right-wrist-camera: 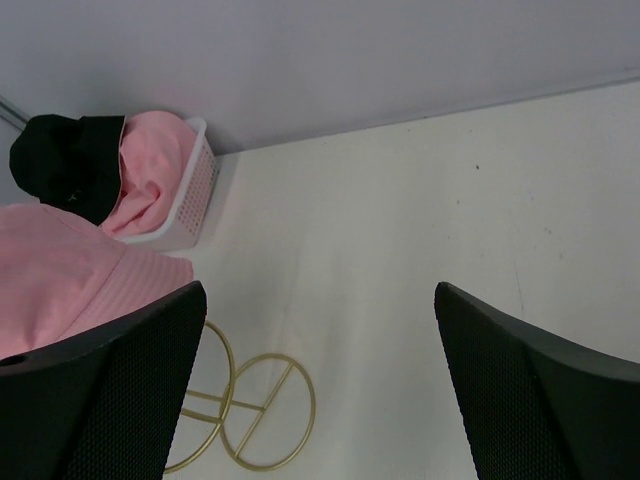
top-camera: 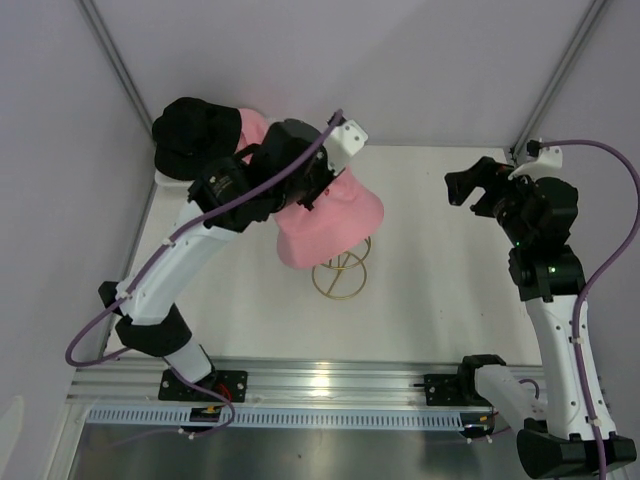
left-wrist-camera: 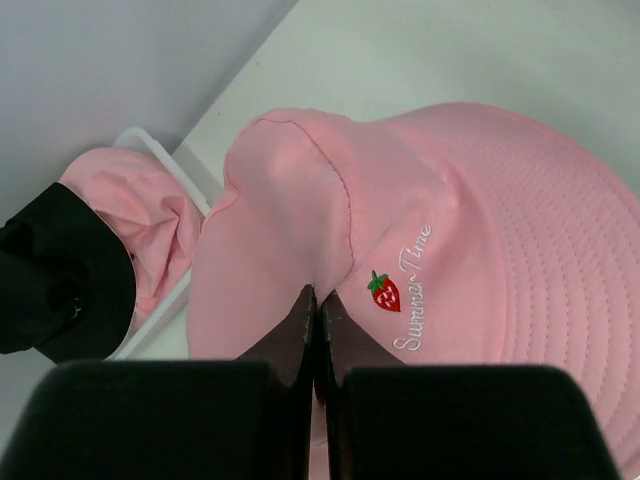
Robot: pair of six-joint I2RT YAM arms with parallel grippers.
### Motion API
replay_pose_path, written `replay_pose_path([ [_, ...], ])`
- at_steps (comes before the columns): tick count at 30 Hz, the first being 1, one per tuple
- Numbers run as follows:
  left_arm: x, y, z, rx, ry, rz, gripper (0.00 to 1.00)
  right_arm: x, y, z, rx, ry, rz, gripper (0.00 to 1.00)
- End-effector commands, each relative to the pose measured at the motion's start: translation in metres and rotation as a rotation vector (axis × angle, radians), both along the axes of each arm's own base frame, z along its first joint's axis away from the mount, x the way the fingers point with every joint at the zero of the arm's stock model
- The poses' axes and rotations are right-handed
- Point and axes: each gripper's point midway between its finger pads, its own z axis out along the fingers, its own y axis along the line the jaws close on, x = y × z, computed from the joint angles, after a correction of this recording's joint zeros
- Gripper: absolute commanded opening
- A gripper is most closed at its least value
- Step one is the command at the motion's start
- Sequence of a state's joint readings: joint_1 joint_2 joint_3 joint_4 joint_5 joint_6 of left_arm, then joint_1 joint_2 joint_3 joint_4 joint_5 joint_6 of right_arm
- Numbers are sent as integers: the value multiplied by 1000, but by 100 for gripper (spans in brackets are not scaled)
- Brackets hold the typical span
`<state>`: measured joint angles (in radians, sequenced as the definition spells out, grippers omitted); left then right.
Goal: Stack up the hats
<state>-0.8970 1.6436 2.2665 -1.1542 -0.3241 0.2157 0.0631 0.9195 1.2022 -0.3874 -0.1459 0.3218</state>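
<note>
My left gripper (top-camera: 314, 196) is shut on the crown of a pink hat (top-camera: 335, 225) and holds it over the gold ring stand (top-camera: 342, 272). In the left wrist view the fingers (left-wrist-camera: 317, 300) pinch a fold of this hat (left-wrist-camera: 480, 220), next to its strawberry embroidery. A second pink hat (left-wrist-camera: 150, 225) and a black hat (left-wrist-camera: 60, 280) lie in the white basket (left-wrist-camera: 170, 160) at the far left; they also show in the top view, black (top-camera: 195, 135) and pink (top-camera: 256, 125). My right gripper (top-camera: 468, 192) is open and empty. No beige hat is in view.
The right wrist view shows the stand's gold rings (right-wrist-camera: 245, 415) on the white table, the held hat's brim (right-wrist-camera: 70, 280) and the basket (right-wrist-camera: 195, 190) against the back wall. Grey walls close the back and left. A metal rail (top-camera: 330, 380) runs along the near edge.
</note>
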Motion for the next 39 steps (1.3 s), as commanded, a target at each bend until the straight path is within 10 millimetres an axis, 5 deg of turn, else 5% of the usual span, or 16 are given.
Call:
replay_pose_path([
  [1,-8,13,-1,88,-54,49,1,-7,-3,-14,3,36,-15,100],
  [9,-35,-34,-69,138,88,-32,1,-17,-3,-28,1,71,-10,100],
  [16,-48,-66,-75,121,71,-92,7,-14,6,-48,28,115,30,100],
  [19,-54,-73,-77,130,75,-111,35,-13,5,-57,26,137,23,99],
  [23,-56,-71,-65,40,56,-85,99,-10,8,-67,39,149,36,100],
  [29,-32,-22,0,-431,94,32,99,-6,39,-71,48,127,203,99],
  [30,-8,-5,-7,-489,79,103,99,-4,46,-76,47,139,229,99],
  [32,9,45,22,-662,11,248,99,1,53,-79,28,134,250,100],
  [35,29,99,10,-808,11,432,100,12,62,-100,22,182,258,100],
  [39,34,130,-35,-891,85,540,100,18,74,-136,107,281,278,99],
])
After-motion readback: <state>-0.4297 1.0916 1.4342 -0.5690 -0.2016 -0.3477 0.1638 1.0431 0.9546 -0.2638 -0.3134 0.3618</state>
